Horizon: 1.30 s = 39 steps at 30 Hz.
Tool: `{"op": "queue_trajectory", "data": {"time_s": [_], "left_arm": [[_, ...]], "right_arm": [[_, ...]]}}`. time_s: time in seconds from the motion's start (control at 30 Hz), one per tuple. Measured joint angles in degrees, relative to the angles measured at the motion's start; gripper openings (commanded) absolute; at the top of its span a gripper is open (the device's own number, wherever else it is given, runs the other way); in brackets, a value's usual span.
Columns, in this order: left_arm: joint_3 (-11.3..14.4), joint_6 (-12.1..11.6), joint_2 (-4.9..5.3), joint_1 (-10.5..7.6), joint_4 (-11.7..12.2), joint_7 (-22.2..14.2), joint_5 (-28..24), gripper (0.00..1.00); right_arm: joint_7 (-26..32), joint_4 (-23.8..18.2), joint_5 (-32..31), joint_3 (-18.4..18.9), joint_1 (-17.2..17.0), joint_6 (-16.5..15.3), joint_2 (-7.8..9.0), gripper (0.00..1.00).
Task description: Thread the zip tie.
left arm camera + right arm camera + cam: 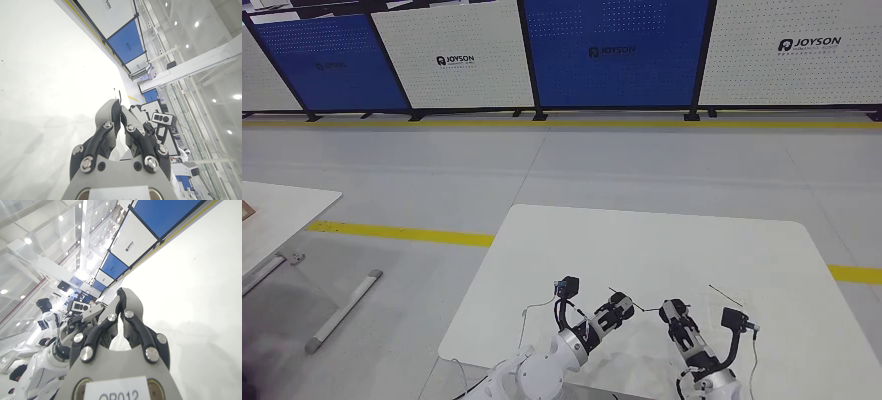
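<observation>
Black slim zip tie (pixel 119 95) pinched in left end effector (pixel 120 106), right end effector (pixel 120 300) closed

The left claw (pixel 120 109) pinches a black zip tie (pixel 119 96) — white table (pixel 47 75) beneath.

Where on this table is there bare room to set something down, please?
Beyond the left pincer and the right pincer, the far half of the table is bare, as is its left side. It is crowded between the two, where the zip tie sticks out, and by the thin dark strip to their right.
</observation>
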Motion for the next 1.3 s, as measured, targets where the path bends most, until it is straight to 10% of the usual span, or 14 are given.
{"op": "queue_trajectory", "data": {"time_s": [1.3], "left_arm": [[0.0, 0.0, 0.00, 0.00, 0.0, 0.0, 0.0, 0.00]], "right_arm": [[2.9, 4.1, 7.6, -1.1, 2.0, -0.8, -1.80, 0.00]]}}
